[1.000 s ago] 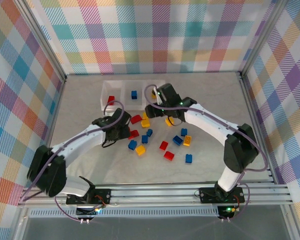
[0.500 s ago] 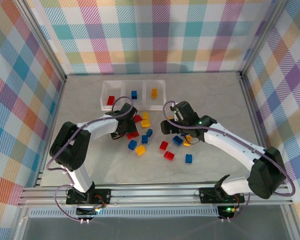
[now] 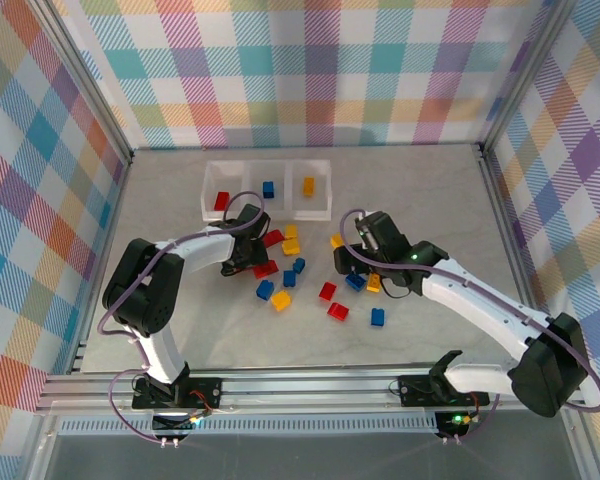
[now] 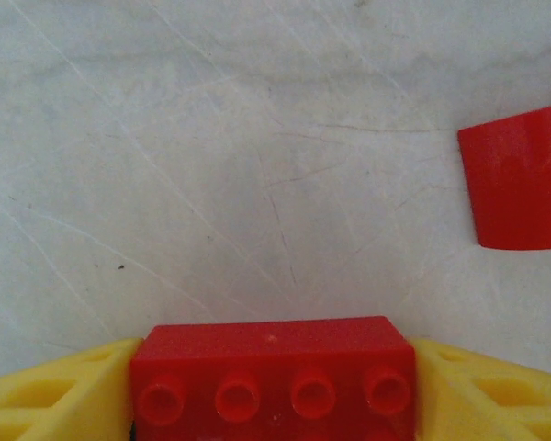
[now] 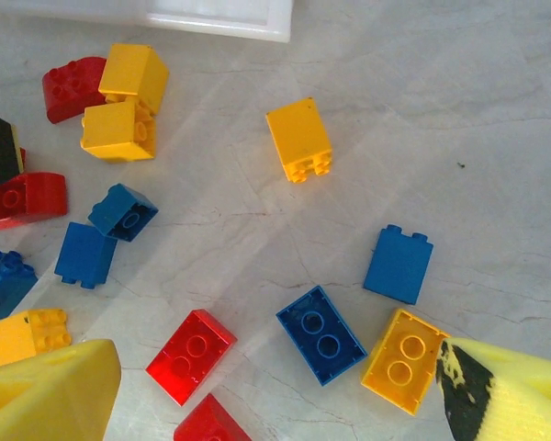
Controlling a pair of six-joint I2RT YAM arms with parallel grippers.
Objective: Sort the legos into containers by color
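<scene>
The containers are a clear three-compartment tray (image 3: 290, 215) at the back, holding one red lego (image 3: 221, 200), one blue (image 3: 268, 189) and one yellow (image 3: 308, 185), each in its own compartment. Loose legos lie scattered on the table in front. My left gripper (image 3: 250, 262) (image 4: 274, 360) is low on the table, its yellow fingers (image 4: 64, 390) pressed against both ends of a red lego (image 4: 271, 377). My right gripper (image 3: 365, 268) (image 5: 275, 395) hangs open above a blue lego (image 5: 320, 333) and a yellow lego (image 5: 404, 360).
More loose bricks lie near the right gripper: a red one (image 5: 191, 356), an upright blue one (image 5: 399, 265) and a yellow one (image 5: 299, 139). Another red brick (image 4: 519, 179) lies right of the left gripper. Metal frame posts (image 3: 485, 160) and plaid walls enclose the table.
The right arm has swung from over the tray's right compartment, where a yellow lego now lies, to above the loose pile, its jaws wider. The left gripper's fingers have closed in on the red lego.
</scene>
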